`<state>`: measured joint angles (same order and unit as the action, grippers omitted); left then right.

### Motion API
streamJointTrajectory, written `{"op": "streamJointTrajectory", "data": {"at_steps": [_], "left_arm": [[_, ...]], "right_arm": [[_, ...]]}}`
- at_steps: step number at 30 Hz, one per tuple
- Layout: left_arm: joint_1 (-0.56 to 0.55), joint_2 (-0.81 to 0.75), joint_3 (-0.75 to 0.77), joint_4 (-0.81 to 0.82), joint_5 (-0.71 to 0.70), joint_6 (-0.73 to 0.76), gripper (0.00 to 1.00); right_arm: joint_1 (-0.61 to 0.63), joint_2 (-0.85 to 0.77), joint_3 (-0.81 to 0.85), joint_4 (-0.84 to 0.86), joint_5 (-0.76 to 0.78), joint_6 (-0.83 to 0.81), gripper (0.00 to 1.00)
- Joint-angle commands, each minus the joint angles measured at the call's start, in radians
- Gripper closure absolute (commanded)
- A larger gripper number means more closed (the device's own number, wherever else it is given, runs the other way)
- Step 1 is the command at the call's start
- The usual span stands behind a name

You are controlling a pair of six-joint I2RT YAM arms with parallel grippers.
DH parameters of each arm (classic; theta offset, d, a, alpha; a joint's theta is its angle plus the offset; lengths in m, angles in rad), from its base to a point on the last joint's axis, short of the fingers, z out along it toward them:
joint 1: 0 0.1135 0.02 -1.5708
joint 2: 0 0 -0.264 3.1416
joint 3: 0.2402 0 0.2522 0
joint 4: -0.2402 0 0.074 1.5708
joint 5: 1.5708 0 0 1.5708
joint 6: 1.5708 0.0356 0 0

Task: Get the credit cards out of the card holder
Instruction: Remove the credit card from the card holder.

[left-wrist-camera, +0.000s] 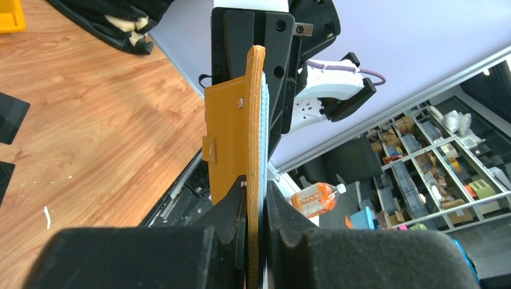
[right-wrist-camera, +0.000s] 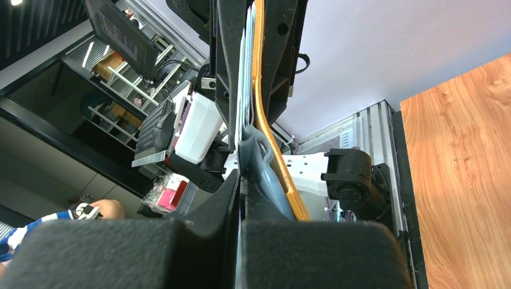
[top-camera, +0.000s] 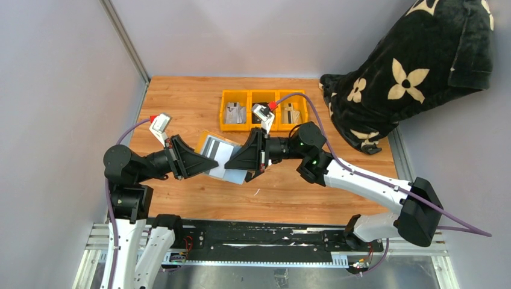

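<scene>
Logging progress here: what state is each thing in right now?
card holder: open, held off the table by both grippers.
left gripper: shut on the card holder.
right gripper: shut on the card holder.
flat black pieces: lying on the table, cut off by the frame; possibly the cards.
yellow bins: upright, holding greyish items.

ROBOTICS LAB: Two robot arms (top-camera: 361, 180) stand bolted to a metal rail (top-camera: 271, 245) at the near edge of a wooden counter (top-camera: 181, 96), boxed in by plain grey panels (top-camera: 60, 90). Purple cables (top-camera: 464, 230) trail from the arms. Three yellow bins (top-camera: 263, 109) of parts line the counter's far side. Beyond the enclosure, the left wrist camera catches open shelves (left-wrist-camera: 434, 162) crowded with boxes and gear, and an orange bottle (left-wrist-camera: 313, 198). The right wrist camera shows more racks (right-wrist-camera: 120, 90) and a dark screen (right-wrist-camera: 114, 36).
</scene>
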<state>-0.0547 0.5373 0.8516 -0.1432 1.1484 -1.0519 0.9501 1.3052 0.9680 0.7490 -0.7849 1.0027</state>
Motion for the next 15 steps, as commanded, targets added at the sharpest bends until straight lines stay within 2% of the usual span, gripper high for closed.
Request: {"op": "streamJointTrajectory", "data": {"at_steps": [1,5,7,11,13,15], "left_arm": [[0.003,-0.006,0.027,0.044,-0.003,-0.024,0.88],[0.003,-0.011,0.023,0.042,-0.008,-0.022,0.88],[0.002,-0.011,0.021,0.040,-0.010,-0.021,0.89],[0.003,-0.011,0.027,0.038,-0.010,-0.015,0.89],[0.003,-0.011,0.029,0.032,-0.010,-0.011,0.89],[0.003,-0.011,0.030,0.028,-0.011,-0.008,0.88]], "right_arm": [[0.007,-0.024,-0.019,0.005,-0.030,-0.005,0.98],[-0.001,-0.014,-0.009,0.064,-0.003,0.046,0.67],[-0.006,0.003,0.006,0.105,0.010,0.080,0.62],[-0.014,0.045,0.029,0.183,0.021,0.146,0.61],[-0.016,0.061,0.029,0.223,0.018,0.176,0.65],[-0.016,0.072,0.030,0.251,0.016,0.191,0.74]]}}
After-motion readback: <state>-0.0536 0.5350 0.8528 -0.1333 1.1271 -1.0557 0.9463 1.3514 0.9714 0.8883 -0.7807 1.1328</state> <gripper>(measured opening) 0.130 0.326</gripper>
